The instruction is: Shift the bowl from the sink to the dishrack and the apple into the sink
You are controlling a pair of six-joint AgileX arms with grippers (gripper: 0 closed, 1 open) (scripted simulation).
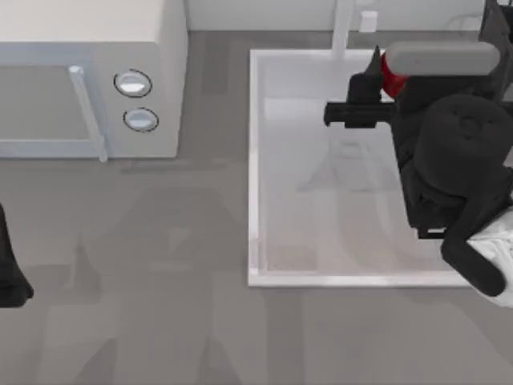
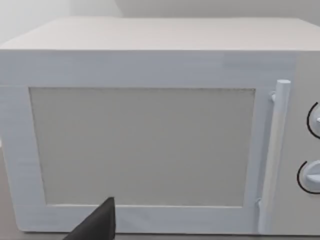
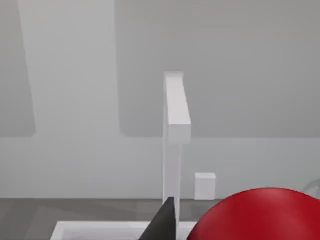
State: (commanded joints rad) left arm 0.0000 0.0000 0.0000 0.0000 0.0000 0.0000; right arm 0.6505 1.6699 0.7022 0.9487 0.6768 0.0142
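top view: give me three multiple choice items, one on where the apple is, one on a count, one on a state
1. Where is the small glossy red apple?
A. on the microwave
B. at the right hand, above the large white rectangular sink
C. on the grey table

2. How many round dials has the white box microwave?
A. two
B. four
C. none

3. The microwave door is
A. shut
B. wide open
C. missing

B: red shows beside the black fingers over the basin. A: two dials by the handle. A: door sits flush.
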